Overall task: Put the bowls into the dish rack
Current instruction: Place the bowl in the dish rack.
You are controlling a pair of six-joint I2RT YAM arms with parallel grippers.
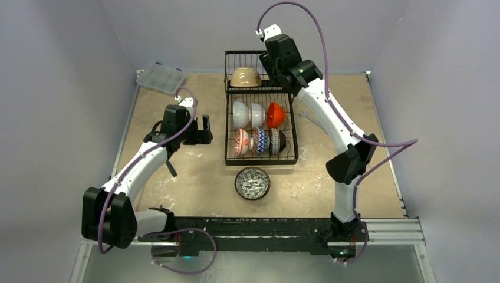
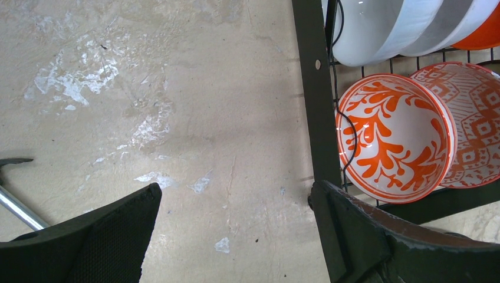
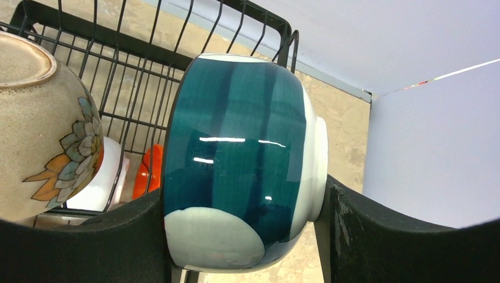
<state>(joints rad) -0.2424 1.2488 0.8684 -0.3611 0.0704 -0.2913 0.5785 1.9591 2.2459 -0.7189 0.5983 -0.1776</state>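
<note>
Top external view showed, nearest to the arm bases, 1 blue-patterned bowl (image 1: 252, 183) standing upright on the table (image 1: 188, 177), just in front of the dish rack (image 1: 261, 161) and apart from it; I judged it as not yet loaded. A little farther, left of the rack, your left gripper (image 1: 199, 127) hung low over the table with its jaws spread wide and nothing between them. In the left wrist view only bare table lay between its fingers (image 2: 106, 236), and the red floral bowl (image 2: 392, 138) stood just beyond the side bar of the rack. I think you kept this gripper there to be ready for the bowl on the table and out of the way of the other arm. In the lower tier 6 bowls stood on edge in 2 rows of 3, probably so that the slots hold them. Farthest, in the raised basket, a tan bowl (image 1: 246, 77) lay with its foot upward. Beside it your right gripper (image 3: 239, 194) held the teal bowl (image 3: 236, 135) on its side, 1 finger at the mouth and 1 at the foot, the jaws partly open around it. Whether the bowl touched the basket wires I could not tell.
</note>
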